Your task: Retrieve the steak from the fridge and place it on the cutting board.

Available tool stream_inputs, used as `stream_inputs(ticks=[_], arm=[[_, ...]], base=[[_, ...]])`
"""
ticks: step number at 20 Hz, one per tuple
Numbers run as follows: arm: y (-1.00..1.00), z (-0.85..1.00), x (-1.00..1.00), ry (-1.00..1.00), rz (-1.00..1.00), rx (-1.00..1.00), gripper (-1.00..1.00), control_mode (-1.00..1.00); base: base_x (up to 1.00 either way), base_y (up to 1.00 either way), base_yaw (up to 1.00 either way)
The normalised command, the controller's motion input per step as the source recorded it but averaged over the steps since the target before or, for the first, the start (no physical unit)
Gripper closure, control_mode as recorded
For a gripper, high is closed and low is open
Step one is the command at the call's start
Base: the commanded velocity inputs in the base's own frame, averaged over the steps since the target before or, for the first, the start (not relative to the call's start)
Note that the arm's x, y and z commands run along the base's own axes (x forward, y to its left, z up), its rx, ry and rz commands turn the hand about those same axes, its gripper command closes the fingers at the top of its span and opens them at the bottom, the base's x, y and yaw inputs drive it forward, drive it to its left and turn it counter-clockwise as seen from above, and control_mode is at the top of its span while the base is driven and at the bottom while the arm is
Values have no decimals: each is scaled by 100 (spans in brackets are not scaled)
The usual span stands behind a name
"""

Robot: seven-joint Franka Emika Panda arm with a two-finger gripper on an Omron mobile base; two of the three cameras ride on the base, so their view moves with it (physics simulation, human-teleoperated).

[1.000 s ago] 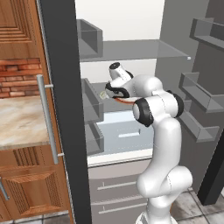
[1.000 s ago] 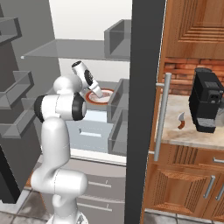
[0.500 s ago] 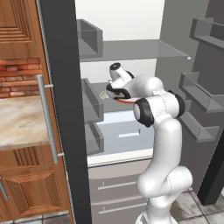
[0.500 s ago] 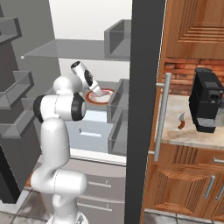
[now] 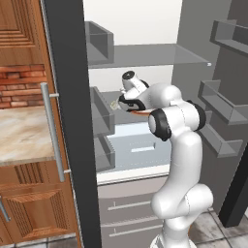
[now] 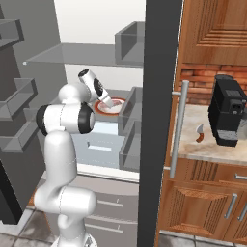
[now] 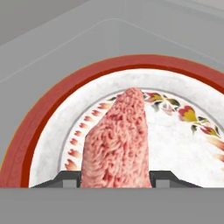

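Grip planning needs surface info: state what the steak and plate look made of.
Steak: raw meat by the look, pinkish-red with a pale, grainy, matte surface. Plate: probably glazed ceramic, smooth white with a red rim and painted floral band.

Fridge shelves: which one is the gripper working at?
The middle shelf, the one carrying the red-rimmed plate with the steak. The gripper straddles the steak.

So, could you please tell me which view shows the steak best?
The hand view: the steak lies close up on the plate, between the fingertips. In the right base view the arm covers it; the left shows nothing recognisable of it.
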Motion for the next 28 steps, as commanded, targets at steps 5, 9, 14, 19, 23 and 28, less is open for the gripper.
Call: stream_inputs(ticks=[5,9,14,19,23,28], arm=[[0,0,0,0,0,0,100,-100],[0,0,0,0,0,0,100,-100],[0,0,0,0,0,0,100,-100],[5,0,0,0,0,0,100,-100],[0,0,-2,-1,0,0,100,-100],[0,0,-11,-8,0,0,100,-100]], base=[[0,0,0],[0,0,0],[0,0,0],[0,0,0],[0,0,0],[0,0,0]])
